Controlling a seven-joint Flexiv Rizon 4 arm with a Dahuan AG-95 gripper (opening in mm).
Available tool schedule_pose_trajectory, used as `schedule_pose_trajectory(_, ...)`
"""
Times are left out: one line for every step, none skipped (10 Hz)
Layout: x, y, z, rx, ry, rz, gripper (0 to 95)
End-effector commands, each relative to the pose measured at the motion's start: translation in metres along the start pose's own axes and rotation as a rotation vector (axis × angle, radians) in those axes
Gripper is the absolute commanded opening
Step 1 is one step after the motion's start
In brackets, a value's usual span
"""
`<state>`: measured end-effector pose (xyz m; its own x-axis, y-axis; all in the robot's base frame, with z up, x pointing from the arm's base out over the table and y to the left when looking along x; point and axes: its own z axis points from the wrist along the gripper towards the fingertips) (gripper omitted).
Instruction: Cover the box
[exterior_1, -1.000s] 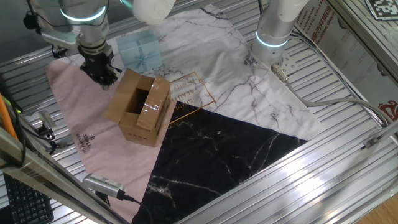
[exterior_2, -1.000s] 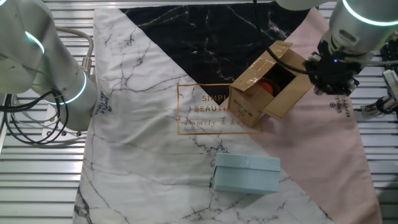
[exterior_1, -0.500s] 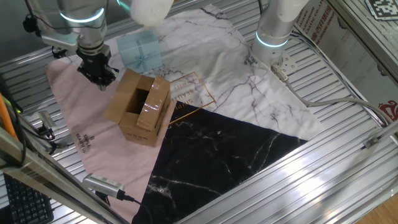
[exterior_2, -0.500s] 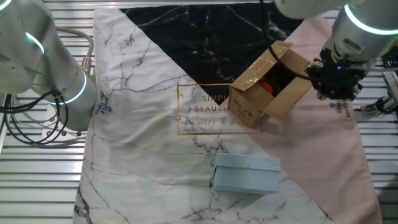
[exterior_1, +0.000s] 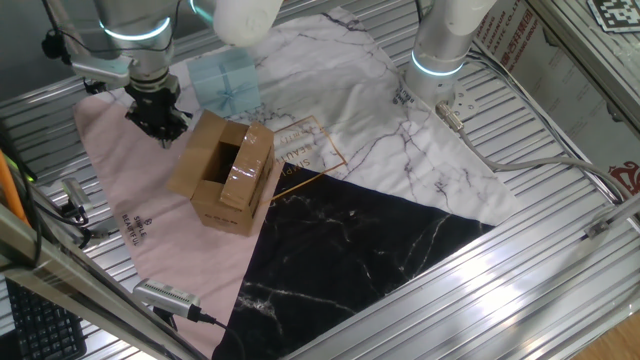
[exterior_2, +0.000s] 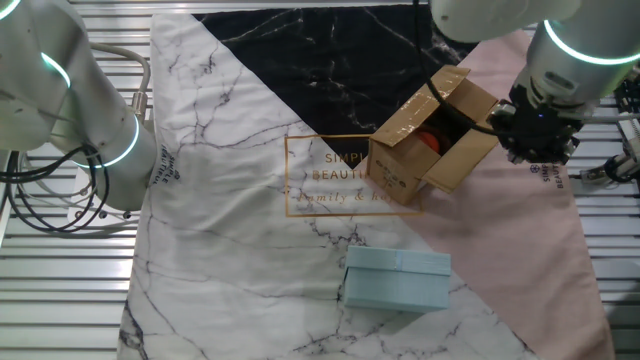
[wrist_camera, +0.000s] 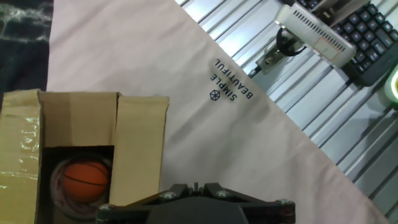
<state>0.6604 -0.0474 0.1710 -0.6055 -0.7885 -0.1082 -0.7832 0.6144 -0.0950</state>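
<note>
The box (exterior_1: 226, 172) is a brown cardboard carton lying on the pink part of the cloth, its top open with flaps spread. It also shows in the other fixed view (exterior_2: 432, 140) and at the lower left of the hand view (wrist_camera: 74, 130). An orange ball (wrist_camera: 81, 179) lies inside it. My gripper (exterior_1: 160, 128) hangs just beside the box's outer flap, over the pink cloth, apart from the cardboard. It shows in the other fixed view (exterior_2: 540, 152) too. In the hand view my gripper (wrist_camera: 196, 185) is shut and empty.
A light blue lidded box (exterior_1: 225, 82) lies on the white marble cloth, also in the other fixed view (exterior_2: 397, 280). A second arm (exterior_1: 445, 45) stands at the cloth's edge. A silver device (wrist_camera: 314, 37) and a keyboard (wrist_camera: 367, 37) lie on the slatted table beyond the cloth.
My gripper has barely moved beside the box's flap and stayed shut. The box has not moved.
</note>
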Motion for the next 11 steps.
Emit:
schedule_pose_trajectory(0.001,0.002,0.001,0.001,-0.001,0.001,0.0)
schedule_pose_trajectory(0.002,0.004,0.003,-0.003,-0.006,0.007,0.0)
schedule_pose_trajectory(0.004,0.006,0.004,-0.007,-0.009,0.017,0.0)
schedule_pose_trajectory(0.005,0.007,0.004,-0.009,-0.011,0.019,0.0)
schedule_pose_trajectory(0.005,0.009,0.005,-0.015,-0.013,0.027,0.0)
schedule_pose_trajectory(0.006,0.010,0.005,-0.020,-0.018,0.036,0.0)
schedule_pose_trajectory(0.007,0.012,0.006,-0.024,-0.022,0.043,0.0)
schedule_pose_trajectory(0.007,0.014,0.007,-0.024,-0.024,0.045,0.0)
schedule_pose_trajectory(0.007,0.016,0.009,-0.022,-0.027,0.048,0.0)
schedule_pose_trajectory(0.007,0.017,0.010,-0.022,-0.027,0.051,0.0)
schedule_pose_trajectory(0.006,0.019,0.011,-0.021,-0.028,0.054,0.0)
